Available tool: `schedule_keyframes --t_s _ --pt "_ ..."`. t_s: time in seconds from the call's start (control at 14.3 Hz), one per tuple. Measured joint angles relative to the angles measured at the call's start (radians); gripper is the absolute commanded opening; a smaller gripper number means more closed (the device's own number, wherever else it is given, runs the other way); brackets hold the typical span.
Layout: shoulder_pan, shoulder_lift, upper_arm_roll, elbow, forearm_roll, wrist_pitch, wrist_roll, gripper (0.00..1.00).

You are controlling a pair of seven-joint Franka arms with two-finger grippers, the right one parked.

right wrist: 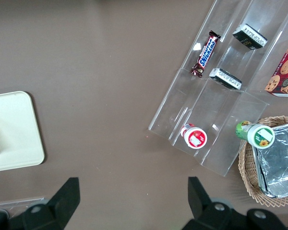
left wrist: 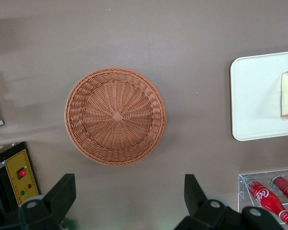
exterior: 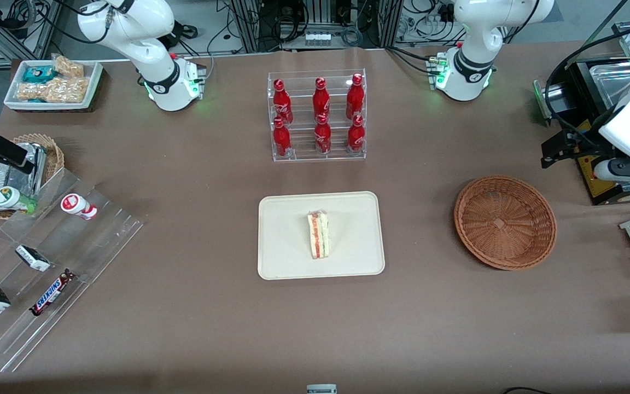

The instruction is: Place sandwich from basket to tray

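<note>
Now the sandwich [exterior: 319,235] is lying on the tray [exterior: 287,241] at the centre of the front view, well apart from the empty basket [exterior: 505,222]. The left wrist view is showing the pincer [left wrist: 128,194], spread wide and holding nothing, hanging over the counter [exterior: 194,164] beside the basket. Six red bottles [exterior: 320,114] are standing in the rack.
</note>
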Motion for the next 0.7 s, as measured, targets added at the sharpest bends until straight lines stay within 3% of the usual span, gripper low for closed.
schedule_keyframes --t_s 0.7 --pt "-0.018 -0.002 -0.007 -0.001 0.000 0.001 -0.009 1.00"
